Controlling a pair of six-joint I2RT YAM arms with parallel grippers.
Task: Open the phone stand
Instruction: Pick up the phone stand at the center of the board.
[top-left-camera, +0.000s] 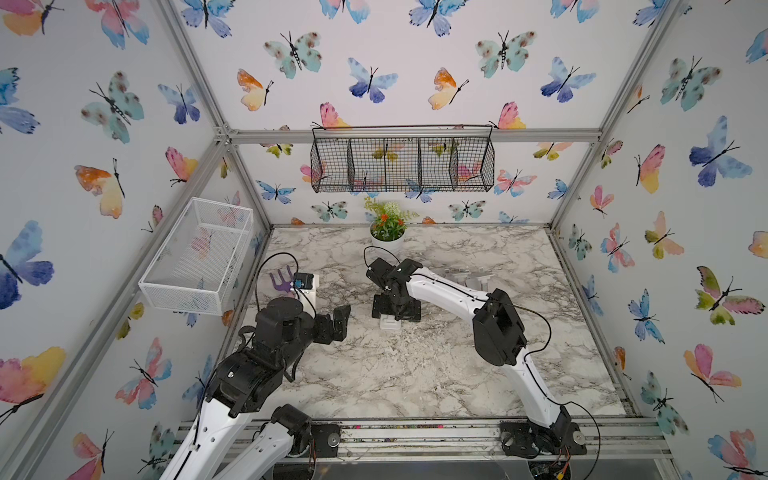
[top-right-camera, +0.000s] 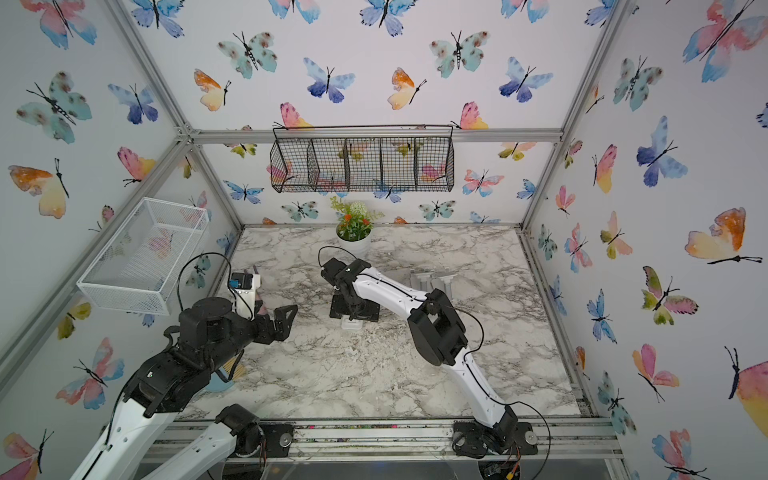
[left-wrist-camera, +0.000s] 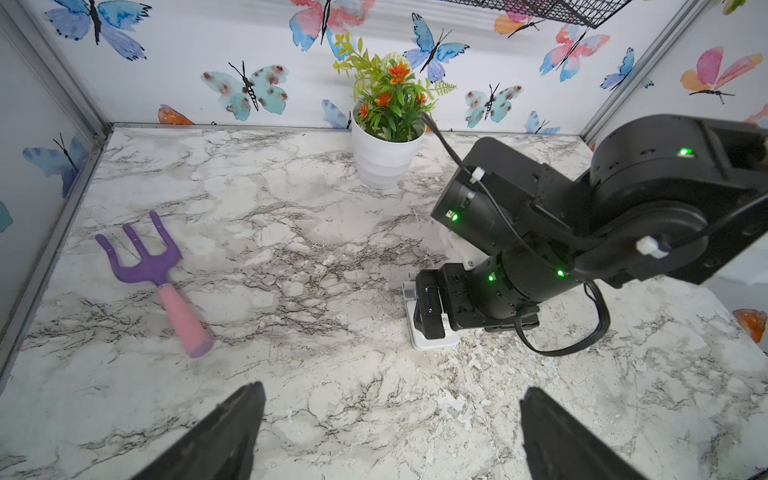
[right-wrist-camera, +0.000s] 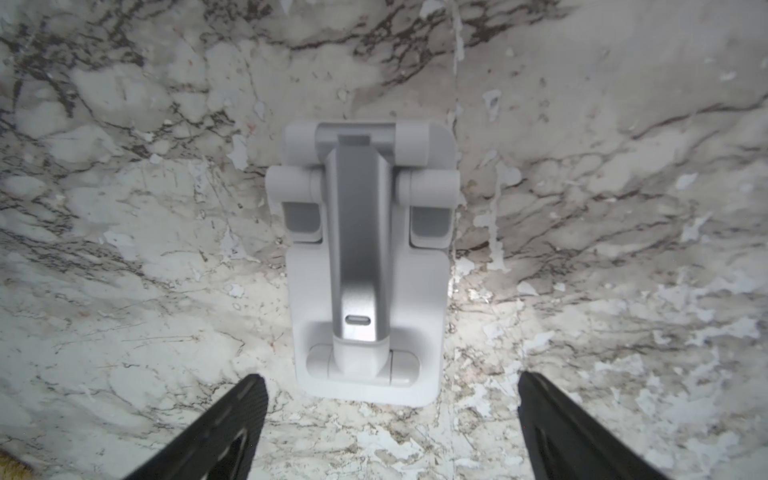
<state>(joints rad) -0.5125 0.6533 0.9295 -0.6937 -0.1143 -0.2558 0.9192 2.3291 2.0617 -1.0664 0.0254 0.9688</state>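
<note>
The marble table (top-left-camera: 415, 374) carries the folded phone stand (right-wrist-camera: 365, 266), which lies flat near the middle, a little toward the left edge. The step in hand is, I judge, the descent for a first grip. To do it well, the white base (right-wrist-camera: 428, 299) should stay pressed on the table while the grey bar (right-wrist-camera: 359, 232) is lifted from its free end, so that the hinge turns and the stand does not slide.

The right arm (top-left-camera: 440, 286) reaches from the near edge to the middle and bends its wrist straight down over the stand. The left arm (top-left-camera: 270, 332) is folded near the left edge, and its wrist points toward the stand from well apart.

The right gripper (right-wrist-camera: 390, 380) hangs just over one end of the stand with its claw wide apart, clamped on nothing. The left gripper (left-wrist-camera: 392, 390) is also wide apart and empty.
</note>
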